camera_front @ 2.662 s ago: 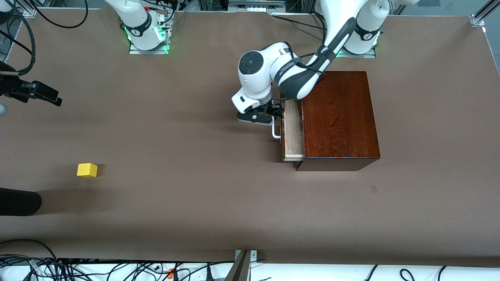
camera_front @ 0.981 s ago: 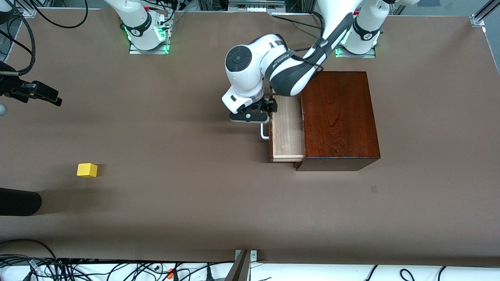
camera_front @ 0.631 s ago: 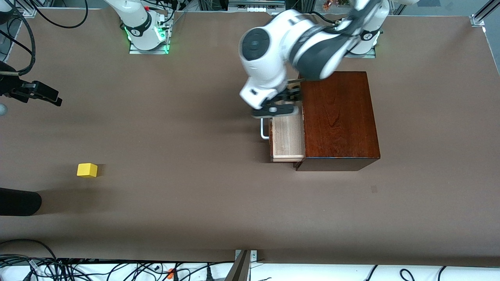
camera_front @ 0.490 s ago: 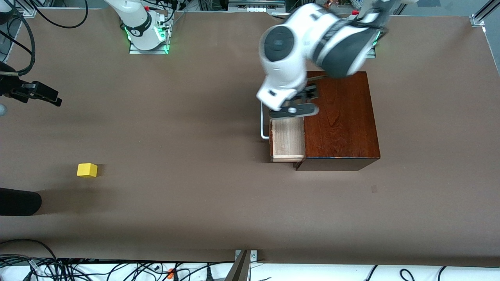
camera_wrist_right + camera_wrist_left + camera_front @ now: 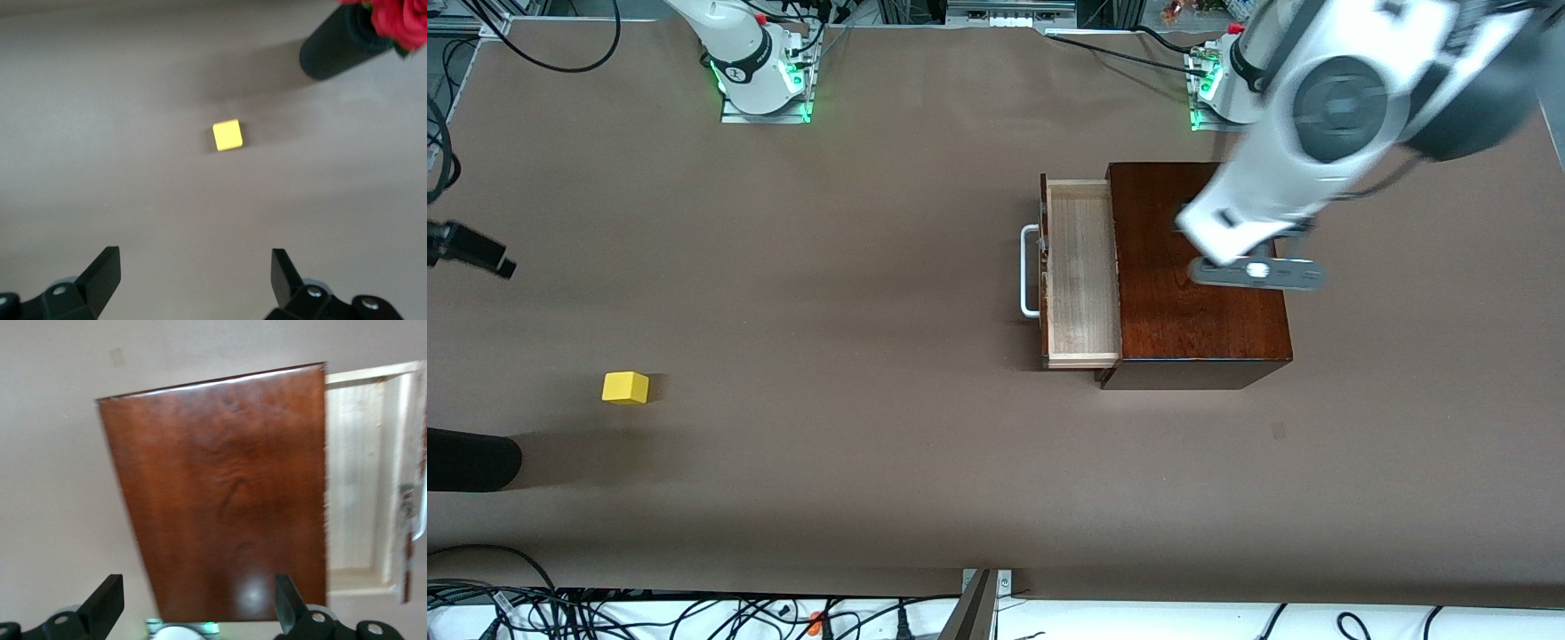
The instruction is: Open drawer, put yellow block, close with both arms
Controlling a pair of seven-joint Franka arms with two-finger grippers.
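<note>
Robot lab: bolted arm bases [image 5: 763, 84], cables [image 5: 534, 604].

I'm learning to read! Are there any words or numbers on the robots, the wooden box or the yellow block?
None can be read.
Left arm: any marking is blurred away.
Wooden box, open drawer and yellow block: plain, no writing.

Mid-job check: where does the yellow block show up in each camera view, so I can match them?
Front view: the yellow block lies on the bare table toward the right arm's end, well away from the open drawer.
Right wrist view: it sits mid-picture, past the open right claw.
Left wrist view: not in it.
Shared landmark: the dark cylinder beside the block.
</note>
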